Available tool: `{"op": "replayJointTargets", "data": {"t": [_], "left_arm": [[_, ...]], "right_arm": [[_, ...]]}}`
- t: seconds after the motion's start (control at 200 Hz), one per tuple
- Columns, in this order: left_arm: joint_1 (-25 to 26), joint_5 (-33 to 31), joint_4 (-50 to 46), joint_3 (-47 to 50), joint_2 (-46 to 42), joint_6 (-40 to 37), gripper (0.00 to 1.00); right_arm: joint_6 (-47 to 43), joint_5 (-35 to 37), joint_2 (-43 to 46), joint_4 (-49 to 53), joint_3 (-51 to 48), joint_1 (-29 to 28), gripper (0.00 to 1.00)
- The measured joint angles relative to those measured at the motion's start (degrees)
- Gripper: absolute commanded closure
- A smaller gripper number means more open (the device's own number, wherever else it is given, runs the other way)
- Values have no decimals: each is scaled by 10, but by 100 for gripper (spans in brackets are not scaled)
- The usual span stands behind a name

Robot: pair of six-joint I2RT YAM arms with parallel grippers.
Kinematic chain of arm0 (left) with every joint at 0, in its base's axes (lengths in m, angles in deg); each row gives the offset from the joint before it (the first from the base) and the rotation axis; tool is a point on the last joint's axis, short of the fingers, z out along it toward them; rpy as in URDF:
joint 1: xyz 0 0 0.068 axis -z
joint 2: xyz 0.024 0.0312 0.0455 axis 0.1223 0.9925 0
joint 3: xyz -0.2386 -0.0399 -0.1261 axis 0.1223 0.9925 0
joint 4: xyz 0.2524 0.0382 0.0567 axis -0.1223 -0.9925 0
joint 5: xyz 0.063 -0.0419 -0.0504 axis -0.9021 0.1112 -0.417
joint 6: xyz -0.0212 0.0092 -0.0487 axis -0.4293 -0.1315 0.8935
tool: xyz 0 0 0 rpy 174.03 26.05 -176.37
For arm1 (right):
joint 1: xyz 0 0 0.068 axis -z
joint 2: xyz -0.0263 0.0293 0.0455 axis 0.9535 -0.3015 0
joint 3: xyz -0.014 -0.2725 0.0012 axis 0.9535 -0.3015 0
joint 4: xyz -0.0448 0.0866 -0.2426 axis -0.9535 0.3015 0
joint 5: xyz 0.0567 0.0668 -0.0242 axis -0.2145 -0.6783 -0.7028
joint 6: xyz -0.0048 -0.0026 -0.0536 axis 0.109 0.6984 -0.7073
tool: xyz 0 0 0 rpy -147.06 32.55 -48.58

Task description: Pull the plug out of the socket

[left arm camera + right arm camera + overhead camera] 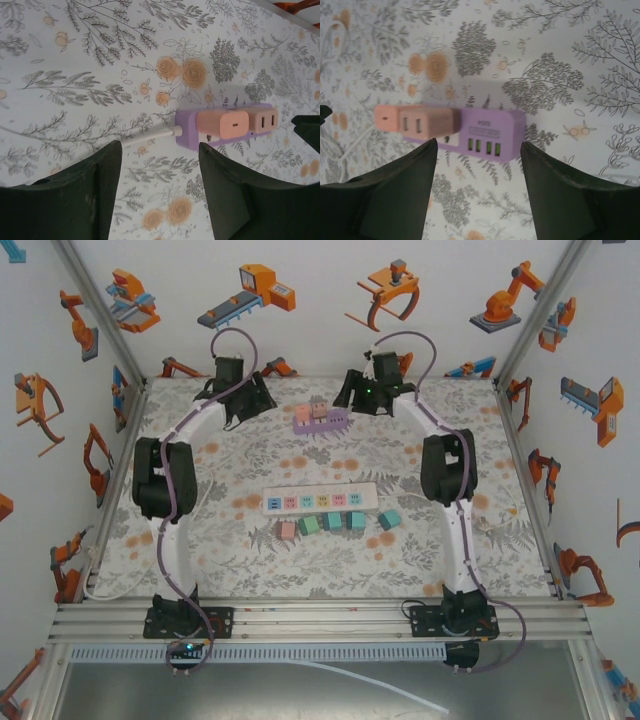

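Observation:
A purple socket block (322, 423) lies at the back middle of the table, with two peach-pink plugs (318, 407) standing in it. In the left wrist view the socket (186, 131) carries a plug (222, 123) just beyond my left gripper (160, 145), which is open with bare table between its fingers. A white cable (150, 136) leaves the socket's end. In the right wrist view the socket (492, 127) and a plug (427, 122) lie just past my right gripper (478, 143), open and holding nothing. From above, the left gripper (240, 405) and right gripper (362, 395) flank the socket.
A white power strip (318, 501) lies across mid-table, with a row of several small coloured blocks (335, 523) in front of it. Patterned walls and metal frame posts close in the back and sides.

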Motion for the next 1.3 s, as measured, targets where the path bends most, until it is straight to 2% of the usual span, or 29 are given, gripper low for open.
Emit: {"op": "replayJointTargets", "data": {"t": [0.11, 0.245, 0.456, 0.686, 0.796, 0.886, 1.036, 1.302], "left_arm": [[0, 12, 0, -36, 47, -2, 45], [0, 63, 11, -49, 88, -16, 45], [7, 109, 35, -52, 118, -21, 47], [6, 158, 65, -55, 133, -17, 53], [6, 175, 66, -55, 134, -16, 63], [7, 181, 64, -54, 132, -18, 63], [12, 177, 73, 1, 97, -29, 65], [17, 162, 86, 180, -26, -45, 65]], "right_arm": [[2, -13, -28, 15, 17, 10, 42], [-2, -43, -35, 19, 17, 14, 43], [9, -75, -44, 2, 17, 11, 52], [23, -80, -58, -13, 17, 12, 58], [25, -79, -58, -20, 11, 12, 61], [29, -79, -56, -30, 1, 12, 64], [40, -78, -16, -68, -75, 7, 68], [64, -55, 120, -137, -301, -31, 70]]}}
